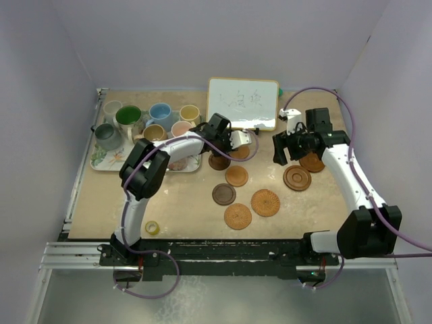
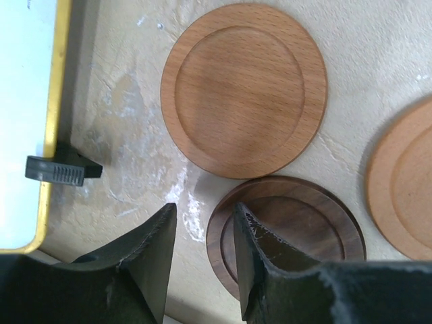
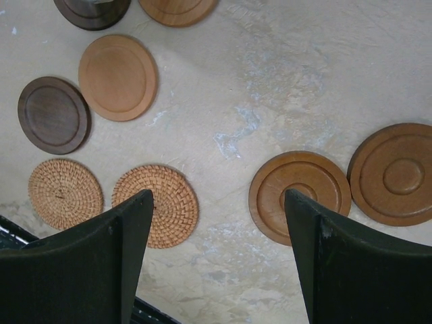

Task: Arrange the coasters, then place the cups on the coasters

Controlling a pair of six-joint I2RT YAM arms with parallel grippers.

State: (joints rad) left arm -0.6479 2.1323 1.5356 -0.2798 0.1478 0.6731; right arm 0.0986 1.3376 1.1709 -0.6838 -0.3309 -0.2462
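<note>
Left wrist shows dark round coaster [image 2: 304,223] — raised rim.

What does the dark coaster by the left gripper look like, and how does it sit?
The dark coaster is a round disc of dark brown wood, with a raised rim around a shallow recessed centre. It lies flat and empty on the table, beside a lighter wooden coaster, with their edges very close. The left gripper is partly closed over its edge; whether a finger touches it cannot be told.
</note>
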